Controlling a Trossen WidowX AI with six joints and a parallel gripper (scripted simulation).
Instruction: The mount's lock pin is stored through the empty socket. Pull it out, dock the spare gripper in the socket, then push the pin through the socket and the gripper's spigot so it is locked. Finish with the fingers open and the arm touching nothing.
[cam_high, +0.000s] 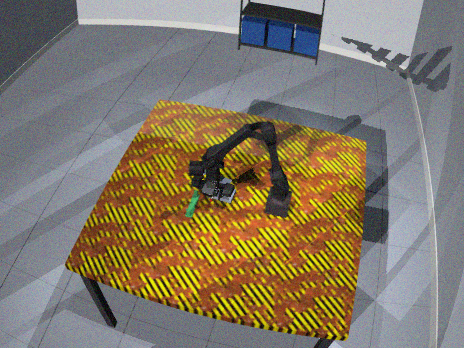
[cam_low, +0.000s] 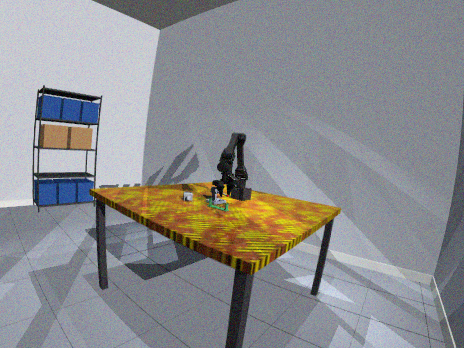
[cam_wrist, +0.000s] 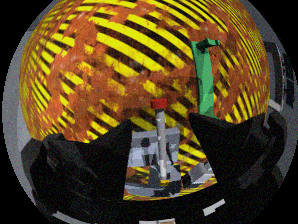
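The lock pin (cam_wrist: 161, 140), a pale rod with a red head, shows in the wrist view between and beyond my fingers. My gripper (cam_wrist: 161, 120) is open, with a dark finger on each side of the pin's line. Pale grey parts (cam_wrist: 170, 137) lie around the pin's lower end; they also show in the top view (cam_high: 228, 193), beside the gripper. Which are mount and which are spare gripper I cannot tell. A small pale block (cam_low: 188, 197) stands apart in the exterior view; its identity is unclear. The socket and spigot cannot be made out.
A green bracket (cam_high: 192, 204) (cam_wrist: 204, 80) lies beside the grey parts, with a short peg at one end. The arm's dark base (cam_high: 278, 201) (cam_low: 241, 193) stands on the striped table (cam_high: 300, 280) (cam_low: 240, 235). Shelves with blue bins (cam_high: 280, 35) (cam_low: 65, 192) stand beyond the table.
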